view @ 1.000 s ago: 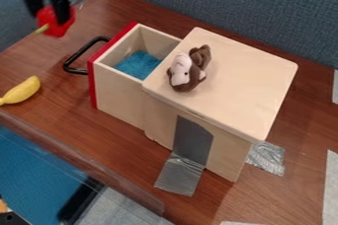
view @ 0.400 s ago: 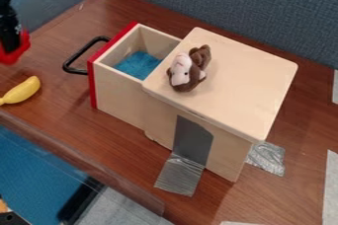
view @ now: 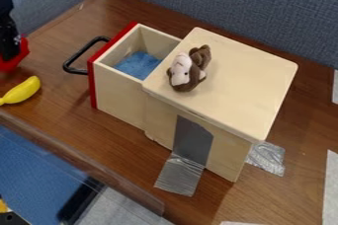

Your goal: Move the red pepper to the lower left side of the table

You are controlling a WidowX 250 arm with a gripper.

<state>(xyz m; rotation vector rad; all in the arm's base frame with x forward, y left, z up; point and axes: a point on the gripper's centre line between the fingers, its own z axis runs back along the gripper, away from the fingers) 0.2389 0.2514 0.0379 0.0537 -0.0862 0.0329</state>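
Brown wood-grain table (view: pixel 66 101), yellow banana (view: pixel 22 91) at left, pale wooden box (view: pixel 231 81) with open drawer (view: pixel 119 91), silver tape (view: pixel 180 175)

The left edge cropped the black gripper (view: pixel 11 55), the red pepper (view: pixel 9 64) and one tip of the yellow banana (view: pixel 23 90), while the drawer's (view: pixel 119 89) near wall partly concealed the blue lining (view: pixel 139 64).

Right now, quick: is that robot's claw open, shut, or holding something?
Gripper: closed on the red pepper, at the camera view's left edge.
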